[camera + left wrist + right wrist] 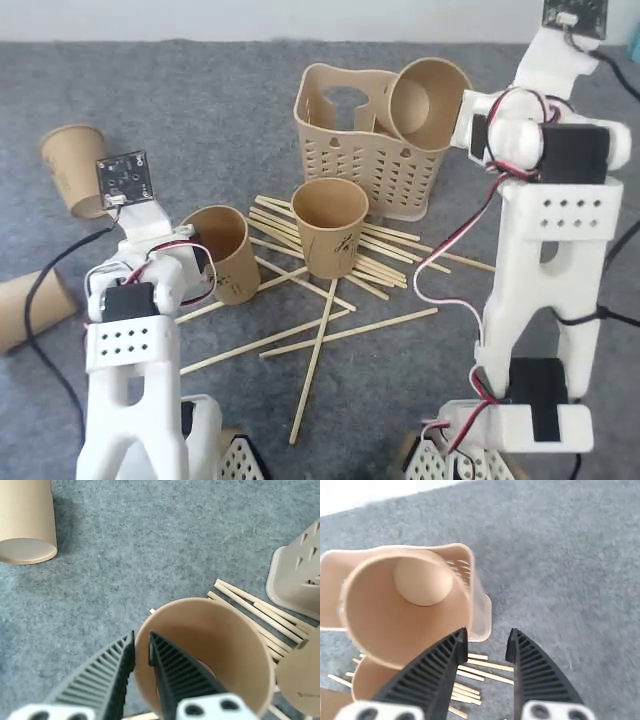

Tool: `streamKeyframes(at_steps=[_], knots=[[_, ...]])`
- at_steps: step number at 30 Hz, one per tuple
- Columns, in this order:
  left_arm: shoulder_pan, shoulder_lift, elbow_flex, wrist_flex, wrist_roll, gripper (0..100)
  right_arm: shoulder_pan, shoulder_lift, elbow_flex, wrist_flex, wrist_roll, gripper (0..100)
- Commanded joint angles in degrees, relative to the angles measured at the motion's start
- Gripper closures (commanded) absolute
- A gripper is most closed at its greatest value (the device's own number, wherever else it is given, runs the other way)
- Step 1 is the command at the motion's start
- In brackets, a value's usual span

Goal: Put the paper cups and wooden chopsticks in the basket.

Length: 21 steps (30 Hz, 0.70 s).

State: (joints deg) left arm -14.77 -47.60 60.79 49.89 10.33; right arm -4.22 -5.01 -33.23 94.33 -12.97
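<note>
Your left gripper point(141, 641) was clamped on the rim of a paper cup point(210, 645), with 1 finger inside and 1 outside, beside the scattered chopsticks point(380, 265). Your right gripper point(487, 635) stood open with nothing between its fingers, just beside a tilted cup point(405, 610) at the rim of the basket point(380, 165). 1 upright cup point(330, 225) stood on the chopsticks, and 2 fallen cups point(72, 168) lay on the carpet.

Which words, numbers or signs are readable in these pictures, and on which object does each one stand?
None can be read.
The upright paper cup and the tilted cup in the left gripper each bear a dark mark, too small to read.
</note>
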Motion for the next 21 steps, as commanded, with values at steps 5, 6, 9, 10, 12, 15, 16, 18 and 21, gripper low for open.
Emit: streamKeyframes(at_steps=[5,6,9,10,12,15,16,18,21], knots=[[0.1,-0.4,-0.3,-1.5,-0.1,95,-2.1,0.7,1.1,-5.4,1.4,86.5],[0.1,-0.4,-0.3,-1.5,-0.1,95,-1.9,2.0,1.5,-6.9,1.4,86.5],[0.1,-0.4,-0.2,-1.5,-0.1,95,-1.6,5.8,1.7,-9.1,1.4,86.5],[0.1,-0.4,-0.2,-1.5,-0.1,95,-1.6,6.6,1.7,-9.3,1.4,86.6],[0.1,-0.4,-0.2,-1.5,-0.1,95,-1.8,7.7,1.5,-9.5,1.4,88.3],[0.1,-0.4,-0.2,-1.5,-0.1,95,-1.7,7.2,1.5,-9.6,1.4,99.8],[0.1,-0.4,-0.2,-1.5,-0.1,95,-1.6,6.5,1.4,-9.6,1.4,98.7],[0.1,-0.4,-0.2,-1.5,-0.1,95,-1.5,5.0,1.4,-9.5,1.4,98.6],[0.1,-0.4,-0.2,-1.5,-0.1,95,-1.5,1.5,1.4,-9.5,1.4,99.0]])
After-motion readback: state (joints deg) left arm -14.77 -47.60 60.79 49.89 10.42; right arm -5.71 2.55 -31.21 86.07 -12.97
